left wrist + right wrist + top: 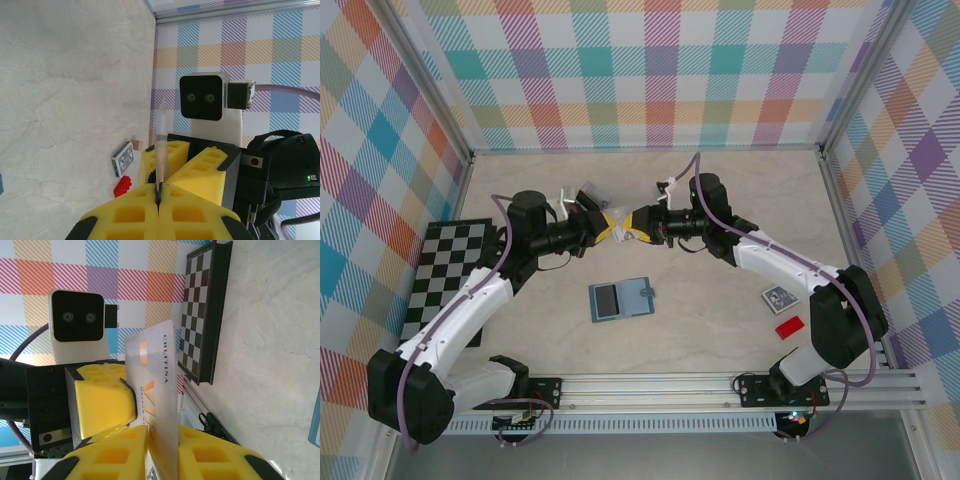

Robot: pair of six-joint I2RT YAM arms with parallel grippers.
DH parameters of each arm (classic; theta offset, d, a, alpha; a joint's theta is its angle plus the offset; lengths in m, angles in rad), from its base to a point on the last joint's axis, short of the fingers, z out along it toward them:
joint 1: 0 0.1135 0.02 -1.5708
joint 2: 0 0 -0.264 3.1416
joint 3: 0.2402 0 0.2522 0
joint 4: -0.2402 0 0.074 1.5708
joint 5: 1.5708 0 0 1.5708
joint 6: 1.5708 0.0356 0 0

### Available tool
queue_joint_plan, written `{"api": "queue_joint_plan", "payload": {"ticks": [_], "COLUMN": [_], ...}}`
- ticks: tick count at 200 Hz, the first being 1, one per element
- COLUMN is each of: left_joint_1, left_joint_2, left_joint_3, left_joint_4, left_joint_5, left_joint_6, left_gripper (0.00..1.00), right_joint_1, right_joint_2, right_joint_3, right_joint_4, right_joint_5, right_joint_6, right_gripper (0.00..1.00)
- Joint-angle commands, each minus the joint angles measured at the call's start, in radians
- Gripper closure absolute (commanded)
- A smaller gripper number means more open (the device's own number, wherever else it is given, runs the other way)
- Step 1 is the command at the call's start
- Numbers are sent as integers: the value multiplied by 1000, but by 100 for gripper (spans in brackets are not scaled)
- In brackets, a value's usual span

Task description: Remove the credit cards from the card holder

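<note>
The slate-teal card holder (622, 298) lies open and flat on the table, in front of both grippers. Above it my two grippers meet tip to tip. A silver credit card (155, 375) with orange "VIP" lettering stands between them. In the left wrist view the credit card (161, 145) shows edge-on, with my left gripper (159, 192) shut on its lower end. My right gripper (162, 435) is still closing its yellow pads on the card's faces. In the top view the left gripper (608, 227) and the right gripper (634, 224) hover over the middle of the table.
A checkerboard (445, 270) lies at the left edge of the table. A blue deck of playing cards (780, 296) and a red brick (789, 326) lie at the right, near the right arm's base. A small wooden block (137, 145) sits by the deck.
</note>
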State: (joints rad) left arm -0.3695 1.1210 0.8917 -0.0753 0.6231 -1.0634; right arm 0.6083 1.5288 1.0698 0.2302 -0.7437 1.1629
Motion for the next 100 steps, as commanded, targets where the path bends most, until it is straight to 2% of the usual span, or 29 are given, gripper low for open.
{"api": "queue_joint_plan", "payload": {"ticks": [1, 13, 29, 51, 72, 100], "left_joint_1": [18, 18, 18, 20, 27, 57], "left_joint_2": [-17, -18, -23, -23, -27, -45], "left_joint_3": [12, 23, 48, 81, 86, 55], "left_joint_4": [-111, -175, -311, -475, -583, -678], "left_joint_5": [-41, -69, -133, -249, -348, -460], "left_joint_6": [59, 87, 135, 207, 258, 282], "left_gripper": [92, 78, 52, 30, 18, 9], "right_joint_1": [-4, -4, -4, -4, -4, -4], "right_joint_2": [-59, -68, -83, -103, -95, -37], "right_joint_3": [-15, -4, 23, 51, 88, 147], "right_joint_4": [-6, -58, -178, -349, -492, -593], "right_joint_5": [23, 35, 73, 169, 265, 339], "right_joint_6": [-41, -77, -162, -312, -466, -645], "right_gripper": [89, 94, 99, 100, 100, 100]}}
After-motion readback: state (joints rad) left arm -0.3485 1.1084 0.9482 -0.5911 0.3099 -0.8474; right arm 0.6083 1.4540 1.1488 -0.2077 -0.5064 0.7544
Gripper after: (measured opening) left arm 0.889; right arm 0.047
